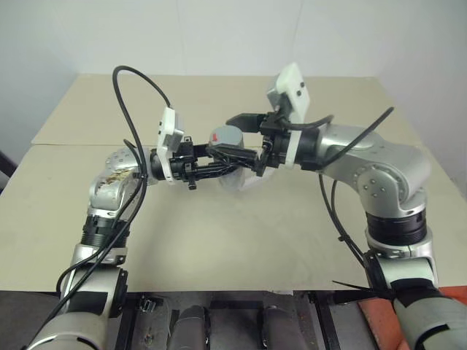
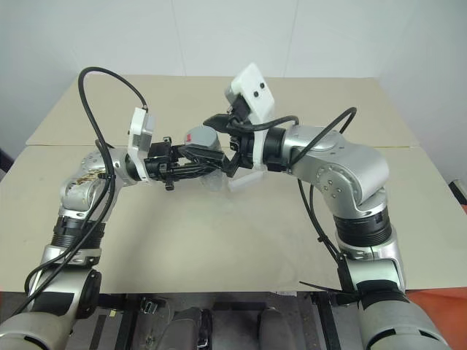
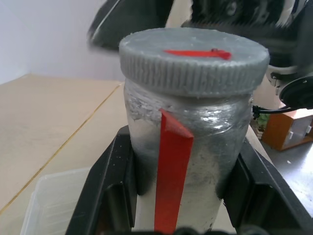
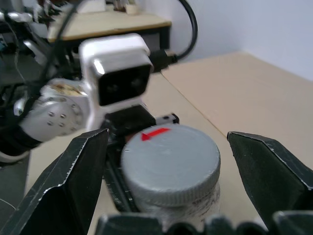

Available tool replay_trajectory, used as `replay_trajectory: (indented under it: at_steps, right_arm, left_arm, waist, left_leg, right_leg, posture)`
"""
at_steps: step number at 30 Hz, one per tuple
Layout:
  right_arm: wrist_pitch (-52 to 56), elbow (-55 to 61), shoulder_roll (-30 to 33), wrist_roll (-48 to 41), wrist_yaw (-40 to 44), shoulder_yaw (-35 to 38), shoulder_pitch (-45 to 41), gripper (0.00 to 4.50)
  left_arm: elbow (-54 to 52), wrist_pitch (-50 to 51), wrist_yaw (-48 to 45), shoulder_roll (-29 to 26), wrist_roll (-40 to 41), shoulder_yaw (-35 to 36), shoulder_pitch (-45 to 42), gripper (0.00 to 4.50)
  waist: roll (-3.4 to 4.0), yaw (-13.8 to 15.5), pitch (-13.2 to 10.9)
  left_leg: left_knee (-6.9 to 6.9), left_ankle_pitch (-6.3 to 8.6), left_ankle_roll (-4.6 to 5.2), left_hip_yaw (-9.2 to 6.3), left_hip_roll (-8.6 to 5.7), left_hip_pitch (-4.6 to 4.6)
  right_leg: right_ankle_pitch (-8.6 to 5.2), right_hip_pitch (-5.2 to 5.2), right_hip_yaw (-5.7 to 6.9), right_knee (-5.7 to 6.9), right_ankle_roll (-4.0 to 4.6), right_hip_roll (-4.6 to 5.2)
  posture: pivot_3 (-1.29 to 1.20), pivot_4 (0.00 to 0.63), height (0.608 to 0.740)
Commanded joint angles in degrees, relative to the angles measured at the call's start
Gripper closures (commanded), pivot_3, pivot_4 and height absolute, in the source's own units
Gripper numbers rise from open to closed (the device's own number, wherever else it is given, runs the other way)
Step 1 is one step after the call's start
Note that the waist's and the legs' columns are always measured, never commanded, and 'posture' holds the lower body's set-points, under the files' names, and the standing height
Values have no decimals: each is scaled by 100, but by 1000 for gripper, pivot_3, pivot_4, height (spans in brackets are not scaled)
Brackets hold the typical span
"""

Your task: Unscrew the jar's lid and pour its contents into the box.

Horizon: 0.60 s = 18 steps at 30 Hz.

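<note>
I am watching my left gripper (image 3: pixel 176 215) clamping the small clear jar (image 3: pixel 188 152), its two black fingers (image 3: pixel 105 191) pressing on either side of the cylinder's lower body while a red strip of label runs down the front. The jar is hanging above the beige table (image 1: pixel 219 240), held up between the two arms rather than standing on anything. The flat round grey ribbed lid (image 4: pixel 171 164) is sitting squarely on the jar's mouth, a red mark showing on its top face.

My right gripper (image 4: pixel 168 166) is hovering at the lid with its fingers (image 4: pixel 73 171) spread wide apart, one to each side of the cap and not touching it as far as I can see. In the head views the two grippers are meeting over the middle of the table, the jar (image 1: pixel 228 138) between them.

The shallow clear plastic rectangular box (image 3: pixel 54 200) is lying on the table below and just beside the jar, with rounded corners; it is partly hidden behind the grippers in the head views (image 1: pixel 244 179). It is looking empty in the corner that I can see, though I am not sure of the rest. I cannot tell what the jar is holding, since its wall is blurred by glare and scuffs.
</note>
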State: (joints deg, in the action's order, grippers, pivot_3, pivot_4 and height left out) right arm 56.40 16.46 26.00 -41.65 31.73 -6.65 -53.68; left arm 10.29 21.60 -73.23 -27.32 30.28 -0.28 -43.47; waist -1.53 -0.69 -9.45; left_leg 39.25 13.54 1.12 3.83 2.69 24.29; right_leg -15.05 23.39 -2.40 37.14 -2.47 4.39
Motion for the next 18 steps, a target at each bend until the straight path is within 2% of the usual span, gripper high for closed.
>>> replay_trajectory:
  at_steps: [1,2,5,8,15,18]
  right_arm:
    - [80,74,-38,60,-68,106,-191,0]
    - [99,81,-42,60,-65,124,-187,0]
    - [119,106,-57,72,-74,170,-166,575]
    - [112,135,-81,73,-74,230,-140,1516]
    - [-68,283,-40,49,143,296,12,1516]
    - [-369,398,108,-126,872,288,153,1516]
  left_arm:
    - [-100,-129,-12,0,-15,24,-132,2599]
    - [-111,-127,-17,-3,-13,23,-120,2599]
    - [-102,-137,-42,-12,-40,35,-99,2599]
    - [-99,-124,-67,-35,-67,23,-72,2599]
    - [-95,-76,-209,-109,-93,-62,61,2599]
    - [-101,-104,-513,-163,-11,-118,63,2599]
  waist:
    - [0,-1,0]
    - [0,-1,0]
    - [0,-1,0]
    - [0,-2,0]
    - [0,-2,0]
    - [0,3,0]
  left_leg:
    - [0,0,0,-1,0,0]
    - [0,0,0,-2,0,1]
    - [0,0,0,-2,0,1]
    - [0,0,0,-4,0,1]
    - [0,0,0,-5,0,1]
    - [0,0,0,-4,0,2]
  right_leg:
    - [0,0,0,0,0,0]
    - [0,0,0,-1,0,0]
    - [0,1,0,-1,0,0]
    - [0,0,0,-1,0,0]
    - [0,1,0,-1,0,0]
    - [0,1,0,-2,0,0]
  posture:
    - [0,150,740]
    - [0,150,740]
    - [0,150,740]
    - [0,150,740]
    - [0,150,740]
    - [0,150,740]
